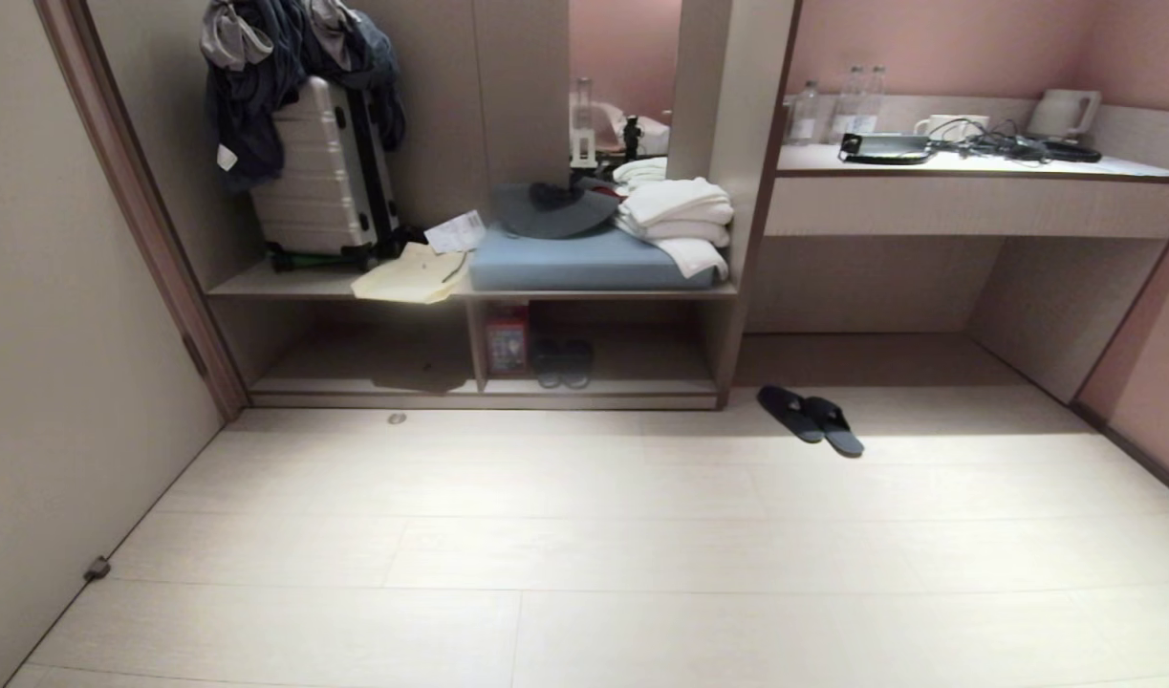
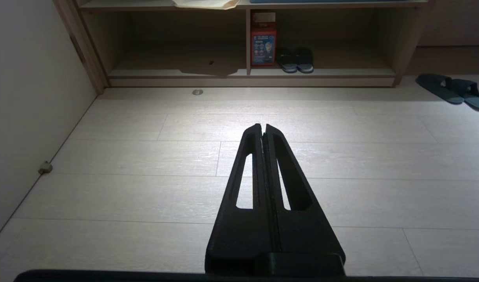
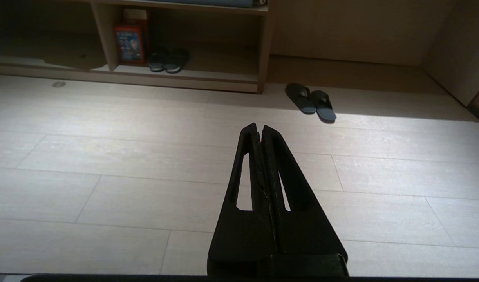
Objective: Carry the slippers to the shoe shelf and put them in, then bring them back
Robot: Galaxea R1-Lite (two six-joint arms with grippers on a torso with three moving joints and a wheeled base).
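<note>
On the red box (image 1: 506, 341) standing in the shoe shelf (image 1: 603, 385) there is a blue printed panel with small pictures, but none of its writing can be read; a white slip of paper (image 1: 456, 232) on the bench above also carries print too small to make out.

The slippers (image 1: 811, 419) are a flat, thin-soled dark grey pair lying side by side on the pale floor (image 1: 584, 554), just right of the shelf's right-hand post and angled so one end points toward the far left. They sit partly in shadow under the desk counter (image 1: 976, 182). A second dark pair (image 1: 562, 363) rests inside the shelf's right compartment, just beside the red box.

Both arms hang low over the near floor, well apart from either pair. The left gripper (image 2: 263, 126) has its black fingers pressed together with nothing between them; the right gripper (image 3: 259, 126) is likewise closed and empty.
</note>
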